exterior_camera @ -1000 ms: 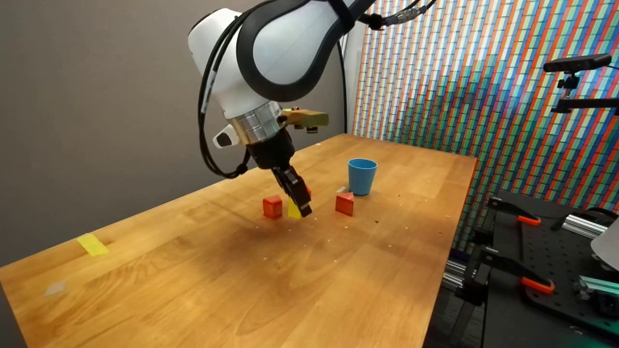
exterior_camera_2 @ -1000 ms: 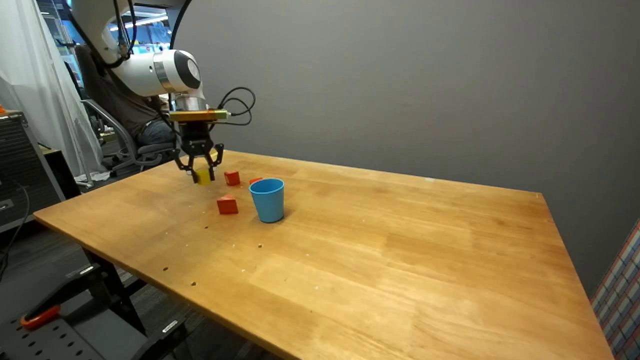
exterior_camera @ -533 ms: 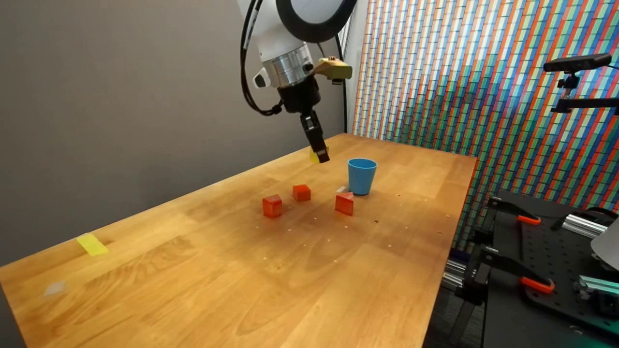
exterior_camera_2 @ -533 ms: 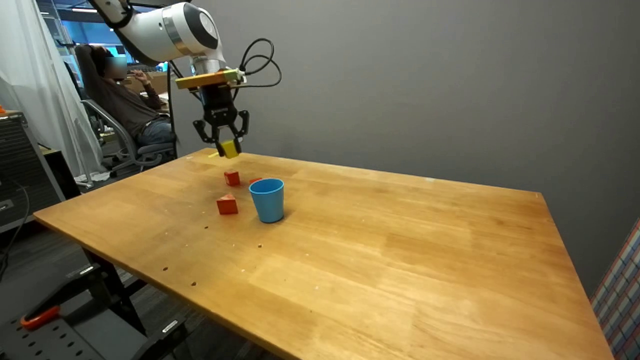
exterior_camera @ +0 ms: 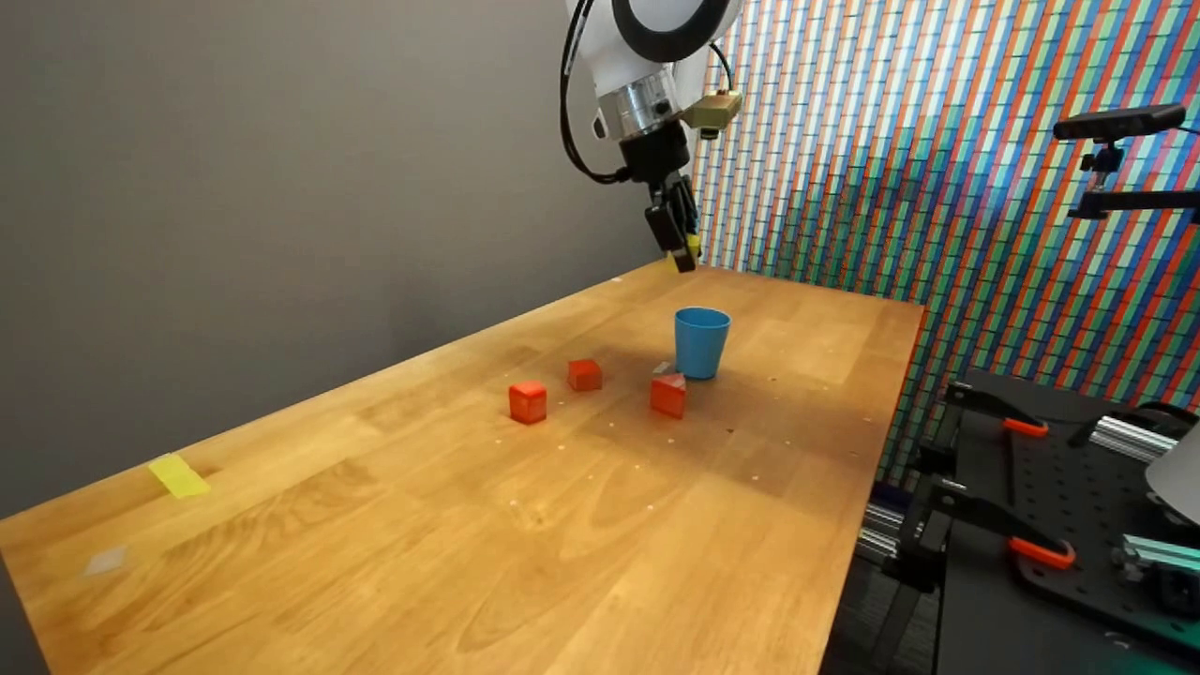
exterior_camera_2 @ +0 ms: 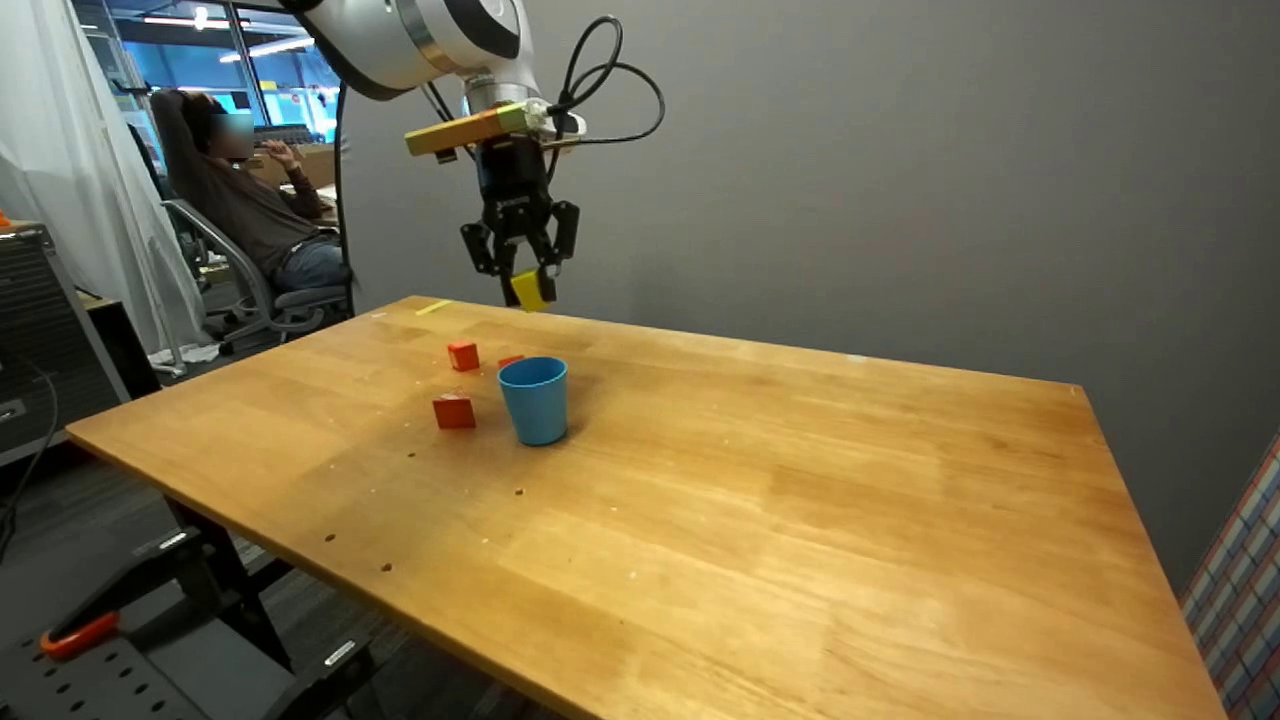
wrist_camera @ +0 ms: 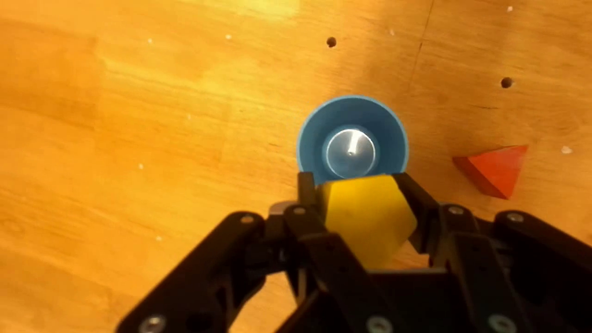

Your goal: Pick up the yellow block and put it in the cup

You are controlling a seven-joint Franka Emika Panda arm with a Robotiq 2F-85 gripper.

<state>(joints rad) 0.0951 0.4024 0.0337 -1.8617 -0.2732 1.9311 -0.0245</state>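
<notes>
The fingers (wrist_camera: 425,212) hold the yellow block (wrist_camera: 367,217) aloft, higher than the rim of the blue cup (wrist_camera: 352,111).

They are parted only as far as the block between them, one against each side; it sits tilted, clear of the bench (exterior_camera_2: 800,500). In the wrist view it overlaps the lower edge of the cup's mouth, with the cup's inner floor showing beyond. The cup stands upright on the bench; near it but apart lies a red wedge (wrist_camera: 502,166). Farther from the cup are a red cube (exterior_camera: 528,401) and an orange-red block (exterior_camera: 585,376), near each other. Well apart, by the bench edge along the grey wall (exterior_camera: 234,234), lies a yellow strip (exterior_camera: 179,474).
</notes>
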